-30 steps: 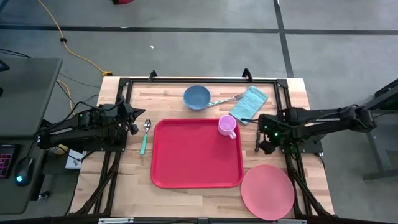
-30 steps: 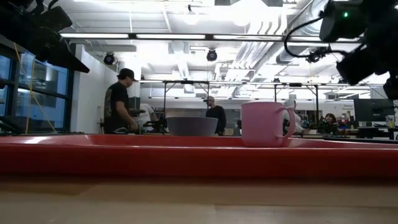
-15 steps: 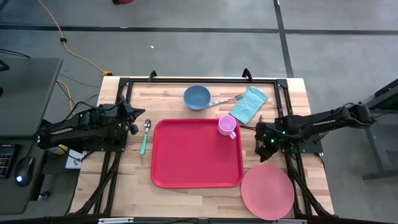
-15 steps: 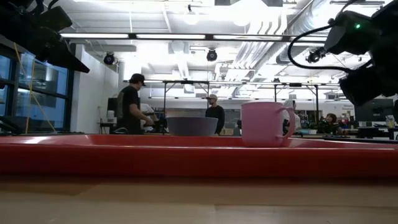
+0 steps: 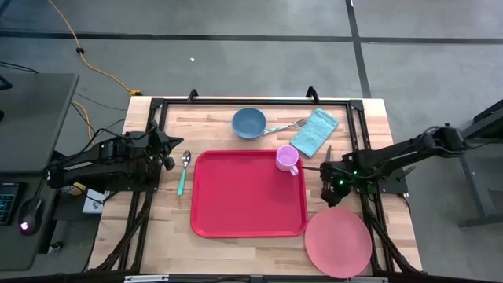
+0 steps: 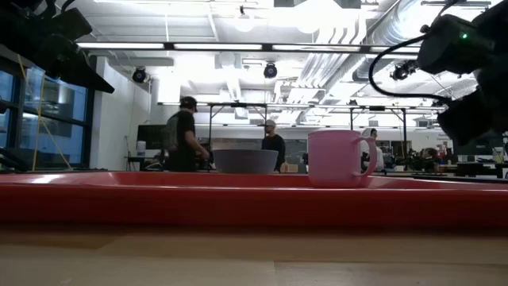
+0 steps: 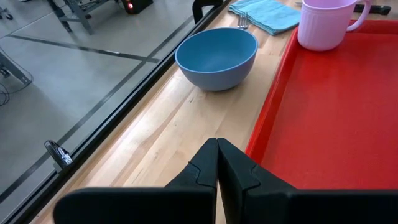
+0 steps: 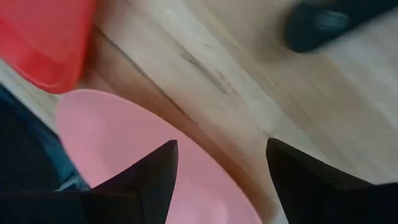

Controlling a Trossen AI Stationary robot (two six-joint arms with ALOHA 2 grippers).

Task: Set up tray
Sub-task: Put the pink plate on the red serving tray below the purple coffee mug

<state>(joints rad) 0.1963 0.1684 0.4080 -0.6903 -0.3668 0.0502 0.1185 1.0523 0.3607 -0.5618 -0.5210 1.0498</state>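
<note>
A pink mug (image 5: pixel 287 159) stands alone in the far right corner of the red tray (image 5: pixel 244 200), which lies at the middle of the wooden table (image 5: pixel 212 132) between the two arms. The right gripper (image 5: pixel 334 187), fingers spread wide and holding nothing, hangs just beside the tray's right edge, over bare wood with the salmon-pink plate (image 5: pixel 338 241) directly ahead of it; its wrist camera shows the plate's rim (image 8: pixel 124 134) between the open fingers and a corner of the tray (image 8: pixel 46 43) beyond. The left gripper (image 5: pixel 167 151), fingers pressed together and empty, waits off the tray's left side, near a spoon (image 5: pixel 183 170). Its wrist view looks past the closed fingertips (image 7: pixel 217 163) to an empty blue bowl (image 7: pixel 216 57), the mug (image 7: pixel 324 23) and a folded teal cloth (image 7: pixel 266 12). Only the table-level view reveals people (image 6: pixel 184 135) standing in the workshop behind.
</note>
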